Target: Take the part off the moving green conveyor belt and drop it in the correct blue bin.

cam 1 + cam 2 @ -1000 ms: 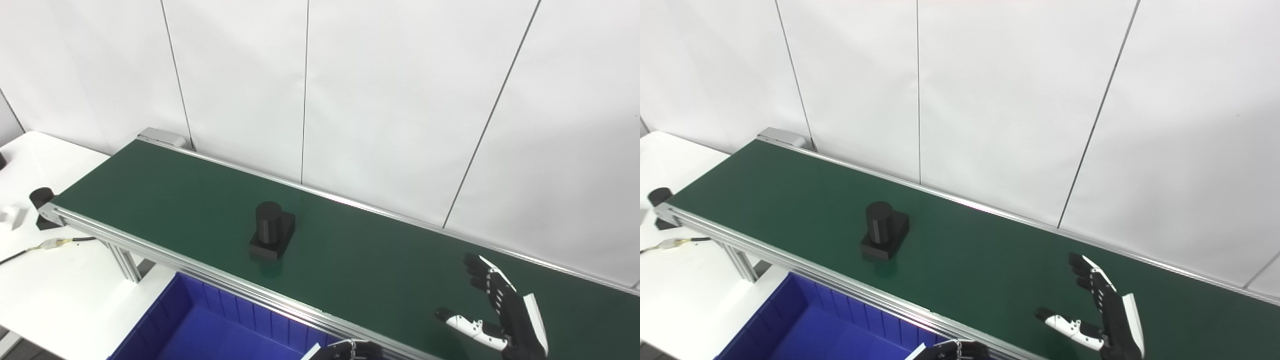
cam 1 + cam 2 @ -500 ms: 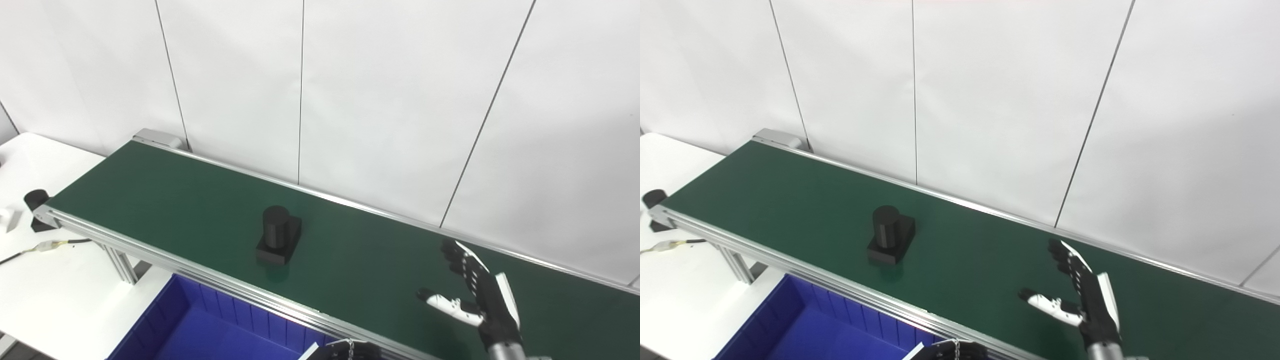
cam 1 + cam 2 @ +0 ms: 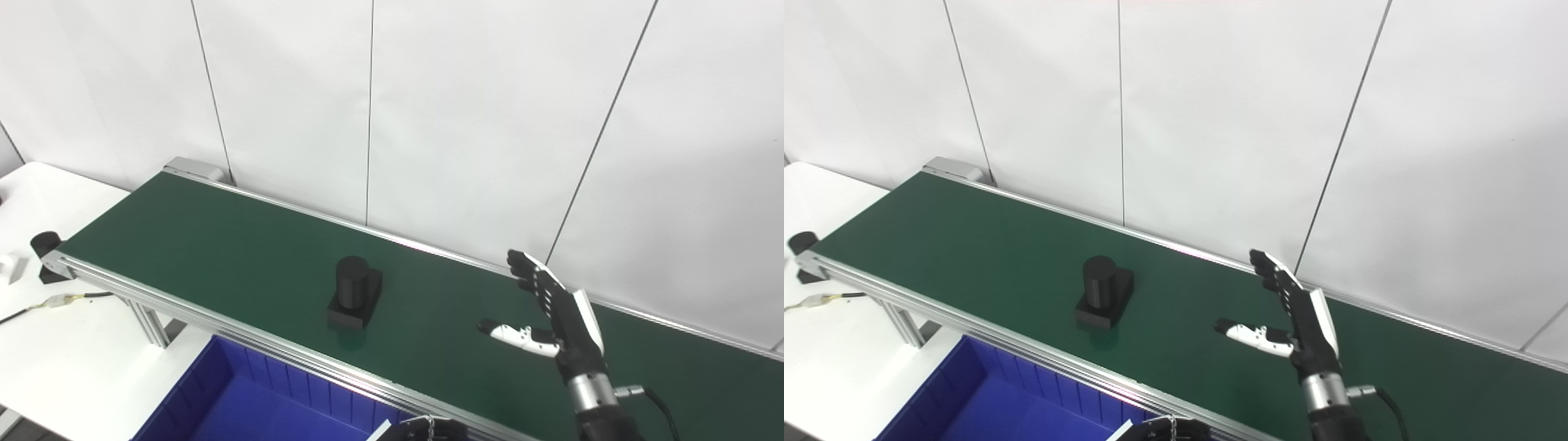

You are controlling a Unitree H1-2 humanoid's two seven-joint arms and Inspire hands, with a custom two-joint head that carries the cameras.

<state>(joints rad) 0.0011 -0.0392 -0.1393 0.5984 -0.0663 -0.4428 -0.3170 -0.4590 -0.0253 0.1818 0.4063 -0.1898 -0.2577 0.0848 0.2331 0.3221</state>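
Note:
A black part (image 3: 354, 299), a cylinder on a square base, stands upright on the green conveyor belt (image 3: 233, 251) about midway between its rails. My right hand (image 3: 554, 312) is open, fingers spread and thumb out, held above the belt to the right of the part and apart from it. My left hand (image 3: 422, 429) shows only as a dark sliver at the bottom edge, beside the blue bin (image 3: 245, 404) below the belt's front rail. Whether the left hand is open or shut cannot be seen.
A white table (image 3: 67, 343) lies at the left with a cable (image 3: 55, 300) and a small black cylinder (image 3: 44, 244) by the belt's end. A white panelled wall (image 3: 429, 110) runs behind the belt.
The part has ridden the belt to the right. My right hand has risen and moved left and farther up the belt, toward the part, still open. The camera shifted slightly.

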